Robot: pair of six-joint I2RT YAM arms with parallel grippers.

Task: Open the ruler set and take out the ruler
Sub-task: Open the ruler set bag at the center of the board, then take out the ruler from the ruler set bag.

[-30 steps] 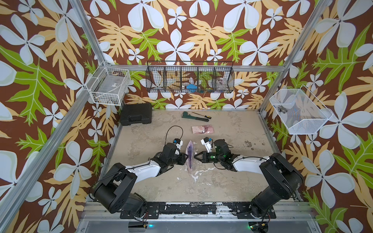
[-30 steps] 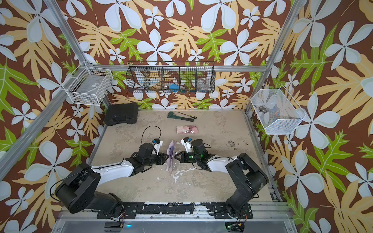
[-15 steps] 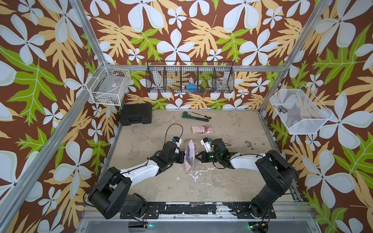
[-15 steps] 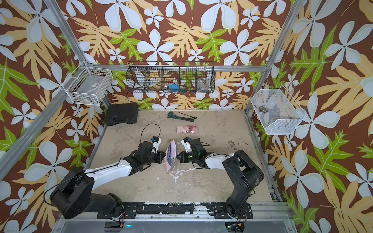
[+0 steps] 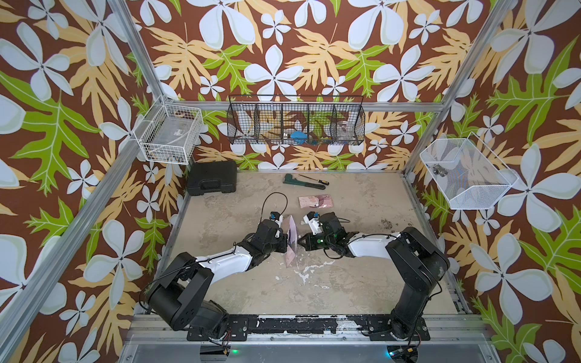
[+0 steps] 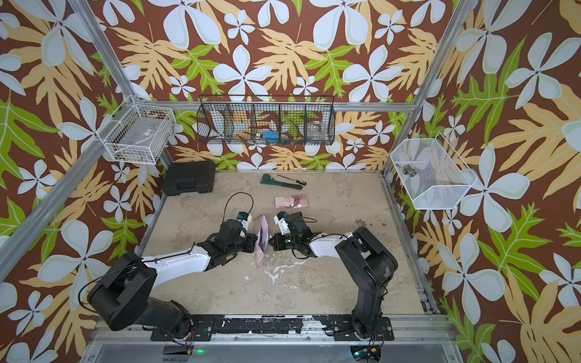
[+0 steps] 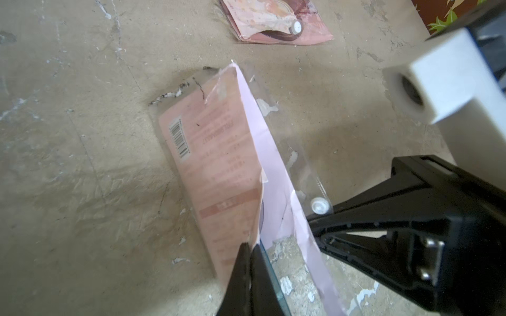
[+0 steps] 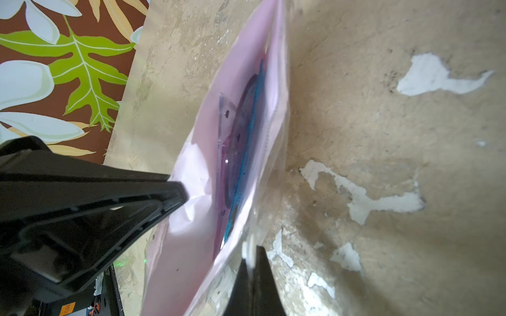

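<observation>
In the middle of the table, just ahead of the two arm bases, the ruler set stands on edge between the claws, with its lower end on the surface. The left gripper is closed tight on the pouch's pink printed card side. The right gripper is pinched shut on the opposite clear flap, beside its white snap button.

Both top views show only a thin pink and lilac sliver held between the arms. The left wrist view adds the barcode on the pouch's back. The right wrist view looks into the parted mouth, where the ruler, blue-edged among purple pieces, sits inside the pouch.

Farther back, a second pink pouch lies flat, well apart from the first. Beyond it, near the back wall, are a wrench and a screwdriver. A black case sits in the far left corner.
</observation>
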